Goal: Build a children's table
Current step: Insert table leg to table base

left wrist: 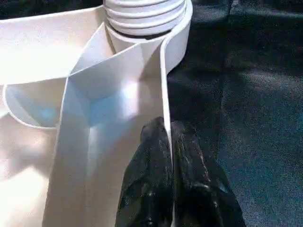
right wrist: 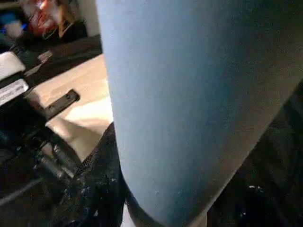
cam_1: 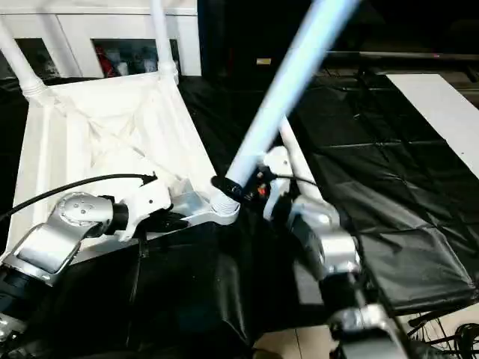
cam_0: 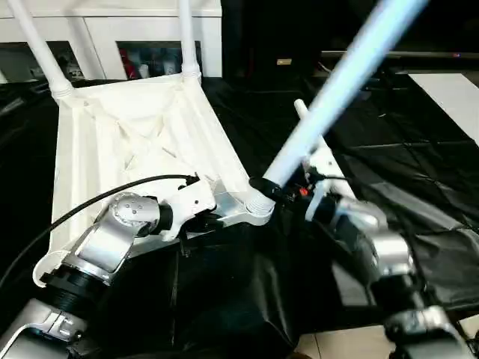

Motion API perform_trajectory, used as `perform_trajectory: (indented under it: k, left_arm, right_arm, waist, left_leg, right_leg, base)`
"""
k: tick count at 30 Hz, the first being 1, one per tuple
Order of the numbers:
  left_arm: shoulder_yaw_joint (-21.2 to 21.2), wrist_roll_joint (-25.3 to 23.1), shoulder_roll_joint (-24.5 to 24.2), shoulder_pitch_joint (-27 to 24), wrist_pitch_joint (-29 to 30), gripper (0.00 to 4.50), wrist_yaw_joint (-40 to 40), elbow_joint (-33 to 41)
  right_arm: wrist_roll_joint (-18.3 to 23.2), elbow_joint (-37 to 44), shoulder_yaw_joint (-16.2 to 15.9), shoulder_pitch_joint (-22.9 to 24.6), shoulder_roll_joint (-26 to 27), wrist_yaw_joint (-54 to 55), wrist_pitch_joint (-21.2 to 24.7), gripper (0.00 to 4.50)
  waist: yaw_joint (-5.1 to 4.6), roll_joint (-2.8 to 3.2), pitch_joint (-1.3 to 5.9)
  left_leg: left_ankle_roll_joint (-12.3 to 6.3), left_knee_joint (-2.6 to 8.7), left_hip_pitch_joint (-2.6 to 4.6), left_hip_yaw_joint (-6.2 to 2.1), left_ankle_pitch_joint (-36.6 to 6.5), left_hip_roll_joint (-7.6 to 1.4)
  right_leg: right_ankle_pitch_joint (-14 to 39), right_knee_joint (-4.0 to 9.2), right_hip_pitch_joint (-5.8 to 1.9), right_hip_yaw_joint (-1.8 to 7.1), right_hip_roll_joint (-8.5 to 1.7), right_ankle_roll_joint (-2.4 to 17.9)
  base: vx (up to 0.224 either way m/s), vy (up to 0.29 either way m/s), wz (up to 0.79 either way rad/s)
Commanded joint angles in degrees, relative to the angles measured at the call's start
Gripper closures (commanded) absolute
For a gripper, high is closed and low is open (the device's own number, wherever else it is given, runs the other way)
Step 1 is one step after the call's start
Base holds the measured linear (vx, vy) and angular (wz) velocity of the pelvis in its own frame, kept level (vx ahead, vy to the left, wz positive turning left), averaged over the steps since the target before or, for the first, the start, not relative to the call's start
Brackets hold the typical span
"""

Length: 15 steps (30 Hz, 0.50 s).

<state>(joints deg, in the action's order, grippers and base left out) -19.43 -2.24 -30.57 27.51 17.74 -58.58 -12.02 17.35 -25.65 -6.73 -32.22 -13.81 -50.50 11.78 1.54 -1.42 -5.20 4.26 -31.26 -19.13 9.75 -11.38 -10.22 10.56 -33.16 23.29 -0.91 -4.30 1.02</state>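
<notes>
Bare black cloth (cam_0: 419, 172) lies open beside the slanting leg (cam_0: 337, 82), while two upright legs (cam_0: 187, 37) fence the tabletop's (cam_0: 135, 134) far edge.

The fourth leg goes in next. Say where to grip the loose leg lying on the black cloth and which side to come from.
Judging by its pose, take the loose leg on its bare far stretch, beyond the right gripper. It lies flat on the black cloth, so come from above, fingers straddling the round tube. Its near part is hidden.

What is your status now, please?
Left hand shut on white plastic ribbed tabletop rim. Right hand grips long white tube leg, tilted in near corner socket.
</notes>
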Motion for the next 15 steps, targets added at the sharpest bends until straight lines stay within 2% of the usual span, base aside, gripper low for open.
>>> perform_trajectory:
  k: [1,2,3,4,5,7,8,10,12,15]
  left_arm:
    - [-0.8,-1.9,-2.1,-1.2,0.3,4.50,-0.9,-1.8]
    - [-0.8,-1.8,-2.1,-1.2,0.1,4.50,-0.9,-1.8]
    - [-0.8,-1.8,-2.1,-1.2,0.1,4.50,-0.9,-1.8]
    - [-0.8,-1.4,-2.2,-1.2,-0.8,4.50,-1.3,-1.9]
    - [-0.8,-1.4,-2.2,-1.2,-0.9,4.50,-1.3,-1.9]
    - [-0.8,-0.9,-2.1,-1.2,-1.3,4.50,-1.7,-1.8]
    - [-0.8,-0.9,-2.1,-1.2,-1.4,4.50,-1.7,-1.8]
    - [-0.9,-0.8,-2.2,-1.1,-1.7,4.50,-2.1,-1.9]
    - [-0.9,-0.7,-2.2,-1.1,-1.9,4.50,-2.4,-1.9]
    - [-1.2,-0.6,-2.3,-1.0,-2.1,4.50,-2.9,-1.9]
  right_arm:
    - [-2.4,-2.4,-1.2,-0.5,-2.1,-2.3,3.7,2.66]
    - [-1.9,-1.8,-1.5,-1.5,-2.6,-3.4,4.5,2.66]
    - [-1.9,-1.8,-1.5,-1.5,-2.7,-3.6,4.6,2.66]
    - [-1.1,-1.0,-2.0,-3.3,-3.4,-5.7,5.9,2.66]
    - [-1.0,-0.9,-2.1,-3.5,-3.5,-6.0,6.0,2.66]
    - [-0.5,-0.7,-2.6,-5.2,-4.1,-8.2,6.7,2.66]
    - [-0.4,-0.7,-2.6,-5.3,-4.2,-8.3,6.8,2.66]
    - [-0.4,-1.1,-2.8,-6.2,-4.4,-9.3,7.2,2.66]
    - [-0.5,-1.6,-3.1,-6.7,-4.6,-9.9,7.5,2.66]
    - [-1.1,-2.5,-3.5,-7.7,-4.8,-10.7,7.4,2.66]
  waist:
    - [-0.07,0.26,2.68]
    - [-0.04,-0.02,2.80]
    - [0.04,-0.01,2.96]
    - [0.01,-0.30,3.16]
    - [0.10,-0.17,3.51]
    - [0.13,-0.06,3.70]
    - [0.14,-0.24,3.71]
    - [0.15,-0.43,3.47]
    - [0.17,-0.35,3.27]
    - [0.14,-0.34,2.98]
  left_leg:
    - [-2.11,3.77,-0.63,-0.11,-12.8,-2.24]
    - [-2.43,3.60,-0.63,-0.02,-11.4,-2.24]
    - [-2.86,3.36,-0.61,0.13,-9.4,-2.21]
    - [-3.54,3.04,-0.76,0.25,-6.6,-2.09]
    - [-4.45,2.71,-0.73,0.28,-3.5,-1.98]
    - [-5.75,2.31,-0.76,0.42,-0.2,-1.89]
    - [-7.42,1.92,-1.02,0.61,1.9,-1.73]
    - [-7.97,1.93,-1.19,0.65,0.7,-1.81]
    - [-7.27,2.10,-1.20,0.56,-1.9,-2.01]
    - [-5.09,2.32,-1.02,0.48,-5.9,-2.19]
  right_leg:
    - [16.9,3.89,-1.90,1.96,-2.76,10.4]
    - [15.0,3.63,-2.01,1.92,-2.73,10.9]
    - [12.1,3.38,-2.14,1.90,-2.68,11.5]
    - [8.0,2.91,-2.34,1.82,-2.52,12.2]
    - [3.3,2.27,-2.53,1.70,-2.37,13.3]
    - [-2.4,1.68,-2.48,1.65,-2.19,14.4]
    - [-7.2,1.23,-2.59,1.63,-2.16,15.9]
    - [-5.7,1.40,-2.62,1.60,-2.33,16.3]
    - [-0.9,1.70,-2.58,1.58,-2.55,16.0]
    - [6.6,2.26,-2.29,1.67,-2.66,14.8]
  base:
    - [0.000,0.000,0.00]
    - [0.000,0.000,0.00]
    - [0.000,0.000,0.00]
    - [0.000,0.000,0.00]
    - [0.000,0.000,0.00]
    - [0.000,0.000,0.00]
    - [0.000,0.000,0.00]
    - [0.000,0.000,0.00]
    - [0.000,0.000,0.00]
    - [0.000,0.000,0.00]
